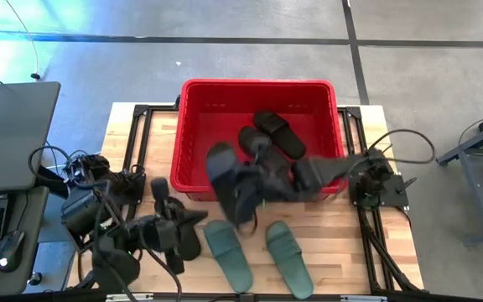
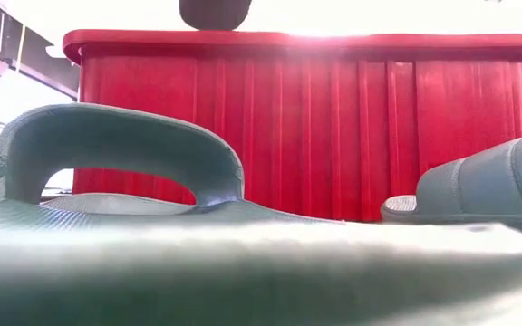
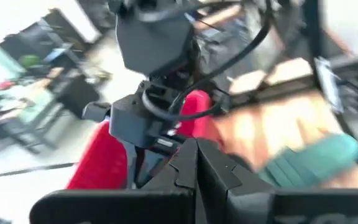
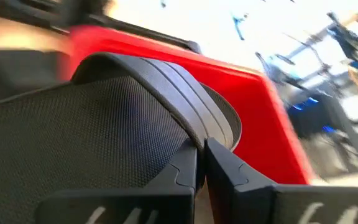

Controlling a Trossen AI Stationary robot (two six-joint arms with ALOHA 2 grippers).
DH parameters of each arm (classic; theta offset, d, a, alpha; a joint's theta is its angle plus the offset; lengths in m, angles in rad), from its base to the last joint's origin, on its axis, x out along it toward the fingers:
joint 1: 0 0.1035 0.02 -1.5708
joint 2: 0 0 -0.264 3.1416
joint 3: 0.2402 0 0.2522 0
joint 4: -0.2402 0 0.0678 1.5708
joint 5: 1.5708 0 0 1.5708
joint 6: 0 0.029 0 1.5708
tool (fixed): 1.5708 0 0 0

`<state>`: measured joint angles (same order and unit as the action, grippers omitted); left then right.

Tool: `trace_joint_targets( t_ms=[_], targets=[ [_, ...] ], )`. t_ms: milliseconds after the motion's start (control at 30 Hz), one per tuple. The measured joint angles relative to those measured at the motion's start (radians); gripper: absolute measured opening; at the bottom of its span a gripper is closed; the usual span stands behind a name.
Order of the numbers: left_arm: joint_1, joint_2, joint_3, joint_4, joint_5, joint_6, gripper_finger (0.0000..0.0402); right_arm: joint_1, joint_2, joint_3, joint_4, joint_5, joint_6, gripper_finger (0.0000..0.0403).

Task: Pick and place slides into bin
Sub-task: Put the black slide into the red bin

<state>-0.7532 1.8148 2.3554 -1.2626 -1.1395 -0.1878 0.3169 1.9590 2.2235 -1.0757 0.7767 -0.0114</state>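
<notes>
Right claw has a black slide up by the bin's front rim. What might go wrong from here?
1. The right claw grips the black slide only by its strap edge, so the slide may slip or swing out.
2. That slide hangs across the red bin's front rim; released now, it may catch on the rim or land on the table.
3. The left claw waits close by, beside the teal slides; the arms might brush.

bin [image 1: 193,134] left half bare, open from above; two black slides [image 1: 268,138] fill right-centre; right gripper [image 1: 254,195] with held slide [image 1: 225,180] blocks front rim.
</notes>
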Motion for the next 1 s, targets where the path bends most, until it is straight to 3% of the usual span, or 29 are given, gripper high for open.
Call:
trace_joint_targets(
  t_ms=[133,333,433,700,1000],
  targets=[
    [0.01,-0.023,0.001,0.045,-0.073,0.022,0.0001,-0.151,-0.016,0.001,-0.036,-0.015,-0.066,0.0],
    [0.068,-0.022,0.0,0.038,-0.045,0.15,0.0001,-0.424,0.018,-0.001,0.071,-0.363,-0.133,0.0],
    [0.103,-0.023,0.0,0.035,-0.021,0.223,0.0001,-0.529,0.059,-0.001,0.155,-0.478,-0.189,0.0],
    [0.206,-0.022,0.0,0.032,-0.023,0.292,0.0001,-0.681,0.203,0.0,0.219,-0.543,-0.194,0.0],
    [0.283,-0.022,0.0,0.025,0.035,0.298,0.0001,-0.692,0.356,0.0,0.232,-0.549,-0.305,0.0003]
  ],
)
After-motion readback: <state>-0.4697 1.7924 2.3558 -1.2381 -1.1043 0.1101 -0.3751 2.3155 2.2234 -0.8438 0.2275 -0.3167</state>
